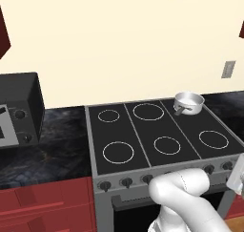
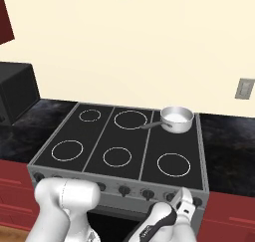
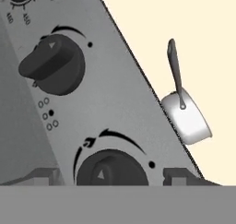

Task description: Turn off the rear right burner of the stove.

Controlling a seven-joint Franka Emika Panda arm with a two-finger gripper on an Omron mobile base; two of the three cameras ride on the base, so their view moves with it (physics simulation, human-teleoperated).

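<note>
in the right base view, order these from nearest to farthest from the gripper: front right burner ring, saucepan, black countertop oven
1. Front right burner ring, just above the gripper at the stove's front right.
2. Saucepan, on the rear right burner.
3. Black countertop oven, far left on the counter.

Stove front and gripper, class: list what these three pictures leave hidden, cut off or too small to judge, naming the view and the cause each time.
- Left base view: the white arm covers the middle knobs of the stove.
- Hand view: the lower knob is cut by the bottom band; the gripper shows just fingertip stubs, so its opening is unclear.
- Right base view: knob pointers are too small to read.
- Right base view: the saucepan hides the rear right ring.
</note>
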